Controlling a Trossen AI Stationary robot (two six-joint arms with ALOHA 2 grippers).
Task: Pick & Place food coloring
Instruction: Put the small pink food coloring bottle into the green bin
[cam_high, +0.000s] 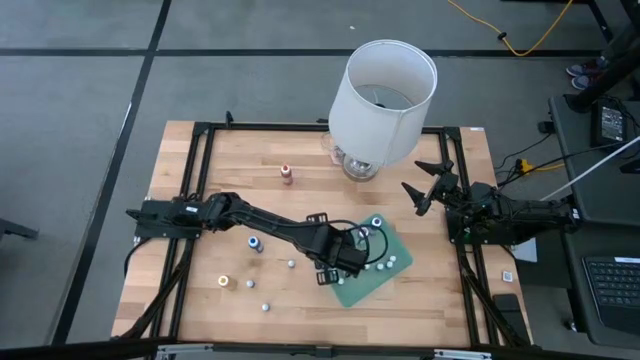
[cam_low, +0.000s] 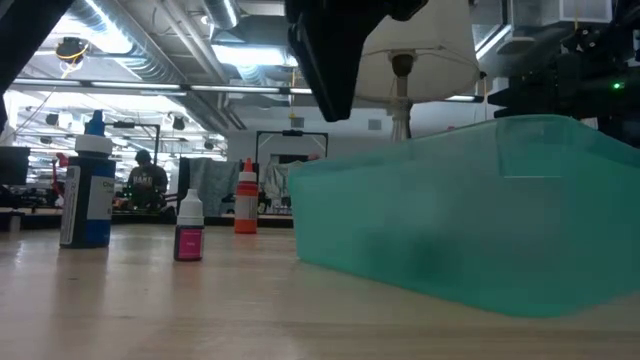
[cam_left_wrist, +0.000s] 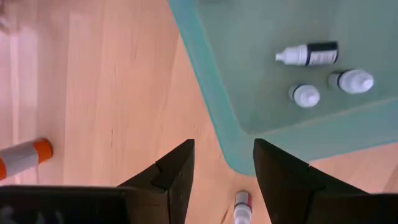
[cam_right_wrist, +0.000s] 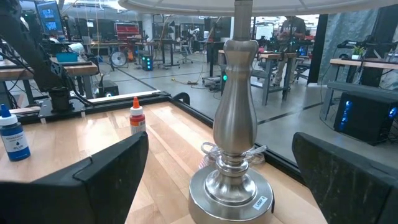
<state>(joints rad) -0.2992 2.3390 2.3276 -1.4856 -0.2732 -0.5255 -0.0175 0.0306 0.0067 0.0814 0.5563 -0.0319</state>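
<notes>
The food coloring is a set of tiny dropper bottles scattered over the wooden counter (cam_high: 300, 175). Several lie or stand on the green mat (cam_left_wrist: 261, 74), among them one on its side with a dark label and white cap (cam_left_wrist: 308, 54), and two whitish-capped ones (cam_left_wrist: 305, 95) (cam_left_wrist: 352, 81) close together. Off the mat, an orange-topped bottle (cam_high: 287, 174) stands near the lamp (cam_high: 382, 95), a blue-topped one (cam_high: 255, 243) stands beside the left arm, and a yellow-topped one (cam_high: 224, 282) and further small bottles sit toward the near edge. In the low view a pink-labelled bottle (cam_low: 189, 232) stands upright on the wood.

The left end effector (cam_left_wrist: 221, 171) hangs over the corner of the mat; its fingers stand a little apart with nothing between them, and a small red-banded bottle (cam_left_wrist: 241, 208) stands on the wood just beyond its tips, untouched.

The right end effector (cam_high: 428, 186) waits at the counter's right side near the lamp base, fingers spread wide and empty.
</notes>
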